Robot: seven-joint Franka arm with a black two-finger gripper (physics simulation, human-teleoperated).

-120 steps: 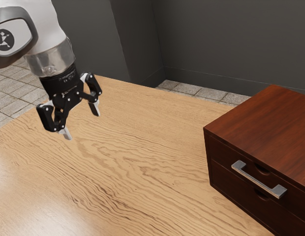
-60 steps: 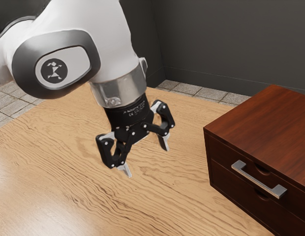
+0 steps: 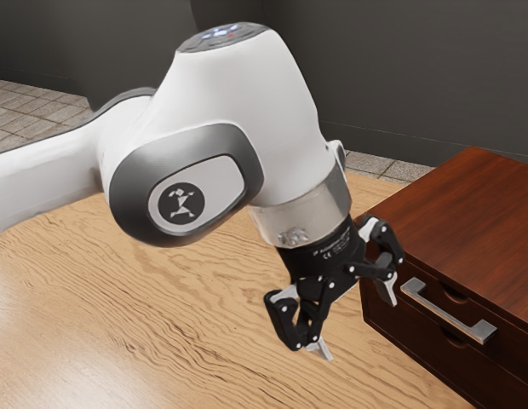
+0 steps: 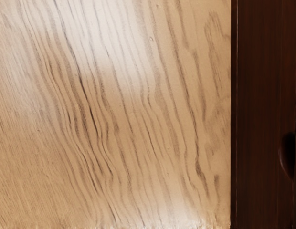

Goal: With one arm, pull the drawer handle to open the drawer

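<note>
While hovering over the worktop (image 3: 145, 332) at lower centre of the exterior frame, end effector (image 3: 355, 322) has fingers spread, gripping nothing; drawer handle (image 3: 447, 311) at lower right, just beside it, apart

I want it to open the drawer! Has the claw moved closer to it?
Yes. The gripper has moved toward the exterior view's right and downward, now just beside the cabinet, near its drawer handle.
</note>
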